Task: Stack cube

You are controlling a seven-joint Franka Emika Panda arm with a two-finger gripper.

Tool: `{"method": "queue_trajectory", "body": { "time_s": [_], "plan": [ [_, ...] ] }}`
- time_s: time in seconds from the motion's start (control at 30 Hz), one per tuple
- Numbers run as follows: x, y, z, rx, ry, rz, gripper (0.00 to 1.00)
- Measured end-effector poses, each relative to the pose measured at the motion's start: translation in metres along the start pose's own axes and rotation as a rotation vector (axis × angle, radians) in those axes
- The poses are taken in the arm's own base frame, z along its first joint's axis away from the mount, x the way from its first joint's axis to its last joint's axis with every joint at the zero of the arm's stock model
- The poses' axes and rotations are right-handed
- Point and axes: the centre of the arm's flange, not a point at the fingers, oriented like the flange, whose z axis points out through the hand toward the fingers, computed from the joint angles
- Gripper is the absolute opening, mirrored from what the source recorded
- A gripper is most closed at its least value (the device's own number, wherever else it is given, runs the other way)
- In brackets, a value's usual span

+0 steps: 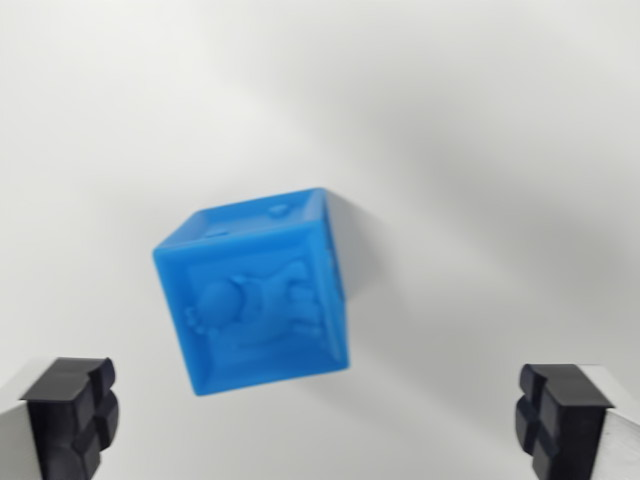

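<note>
A: quick one, wrist view. Where's the task's thing?

B: glossy blue plastic cube with a raised relief figure on its face (255,295), sitting on the plain white worktop (480,120), roughly centre frame, a touch toward 9 o'clock of centre. Slightly blurred.

A: tool state?

B: tool (318,425) spread wide, black rubber fingertips (72,415) at the bottom corners of the frame, one at about 8 o'clock, other at about 4 o'clock. Nothing between them, holding nothing.

A: key relation for the next move?

B: cube lies toward 12 o'clock from the midpoint of the tool, not between the fingertips yet, clearly apart from both. It's nearer the 8 o'clock fingertip than the 4 o'clock one, so off the centre line. Also rotated: its edges run skewed to the line joining the fingertips, corner pointing roughly 7 o'clock. No real long axis, it's a cube.

A: so?

B: my read: the tool needs to shift toward 12 o'clock and a bit to 9, likely twist to square with the faces, then descend. Second cube not in view, can't say where the stack goes
</note>
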Motion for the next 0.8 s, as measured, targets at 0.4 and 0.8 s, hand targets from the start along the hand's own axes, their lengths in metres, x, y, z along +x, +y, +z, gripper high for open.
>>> {"method": "queue_trajectory", "body": {
  "time_s": [0.4, 0.8],
  "plan": [
    [-0.020, -0.013, 0.044, -0.002, -0.001, -0.087, 1.00],
    [-0.020, -0.012, 0.087, -0.003, -0.003, -0.087, 1.00]
  ]
}}
